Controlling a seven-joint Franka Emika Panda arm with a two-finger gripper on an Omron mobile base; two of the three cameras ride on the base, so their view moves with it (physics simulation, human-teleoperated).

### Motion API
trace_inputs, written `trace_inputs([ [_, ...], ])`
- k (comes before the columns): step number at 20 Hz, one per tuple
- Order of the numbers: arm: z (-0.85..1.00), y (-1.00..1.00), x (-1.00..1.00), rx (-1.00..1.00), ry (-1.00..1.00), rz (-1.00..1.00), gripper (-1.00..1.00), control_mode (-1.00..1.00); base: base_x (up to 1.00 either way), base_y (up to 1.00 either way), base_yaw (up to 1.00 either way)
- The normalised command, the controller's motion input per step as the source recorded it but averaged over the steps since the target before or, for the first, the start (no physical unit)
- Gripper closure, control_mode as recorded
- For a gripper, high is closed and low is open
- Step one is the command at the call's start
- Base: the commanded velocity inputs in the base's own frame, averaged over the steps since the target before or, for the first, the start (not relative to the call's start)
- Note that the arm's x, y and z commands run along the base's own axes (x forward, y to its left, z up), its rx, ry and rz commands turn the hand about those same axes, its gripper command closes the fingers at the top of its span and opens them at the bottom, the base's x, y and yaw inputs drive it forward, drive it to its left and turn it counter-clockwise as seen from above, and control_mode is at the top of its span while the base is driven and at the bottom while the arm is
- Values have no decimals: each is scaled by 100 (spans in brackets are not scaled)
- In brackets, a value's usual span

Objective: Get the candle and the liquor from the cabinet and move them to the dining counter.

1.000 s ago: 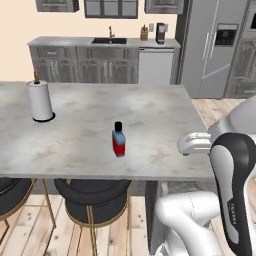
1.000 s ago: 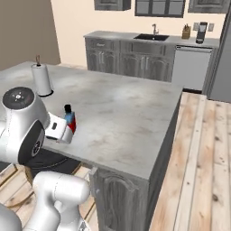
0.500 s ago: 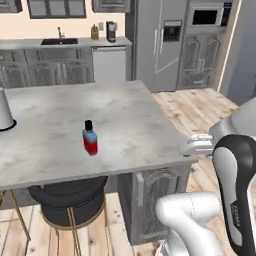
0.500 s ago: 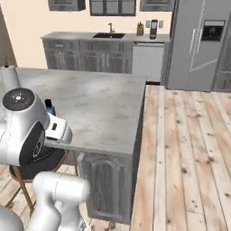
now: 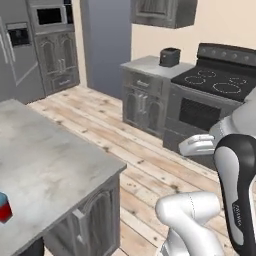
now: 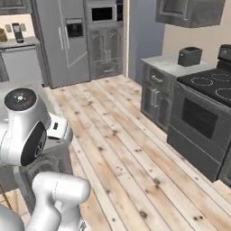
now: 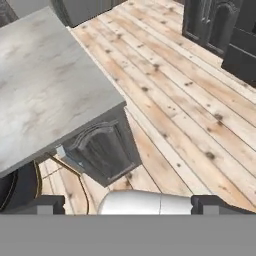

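The liquor (image 5: 4, 209), a red-bodied bottle with a light blue top, stands on the dining counter (image 5: 45, 160) and is cut off by the left edge of the left base view. The counter's corner (image 7: 45, 85) also lies below my hand in the hand view. My gripper (image 7: 130, 205) is open with nothing between its fingertips (image 7: 47, 204), and it hangs over the wooden floor beside that corner. The cabinet (image 5: 165, 11) hangs on the wall above a small worktop, and the right base view has it at the top right (image 6: 189, 11). The candle is out of view.
A black stove (image 5: 220, 85) stands at the right beside a worktop with a dark toaster (image 5: 170, 56). A steel fridge (image 6: 63, 40) and an oven tower fill the far wall. A black stool (image 7: 15, 190) sits under the counter. Wooden floor (image 6: 135, 149) lies between counter and stove.
The whole picture has swung: the base has turned right, so the counter and liquor slid to the left edge and stove and cabinet came in. The gripper stays open.
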Motion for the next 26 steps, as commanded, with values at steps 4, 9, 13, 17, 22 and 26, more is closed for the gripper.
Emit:
trace_inputs([
  [4, 0, 0, 0, 0, 0, 0, -100, 100, 0, 6, -100],
  [9, 0, 0, 0, 0, 0, 0, -100, 100, 0, 4, -100],
  [13, 0, 0, 0, 0, 0, 0, -100, 100, 0, 1, -98],
  [17, 0, 0, 0, 0, 0, 0, -100, 100, 25, 2, -57],
  [22, 0, 0, 0, 0, 0, 0, -100, 100, 53, 20, -33],
  [26, 0, 0, 0, 0, 0, 0, -100, 100, 71, 38, -7],
])
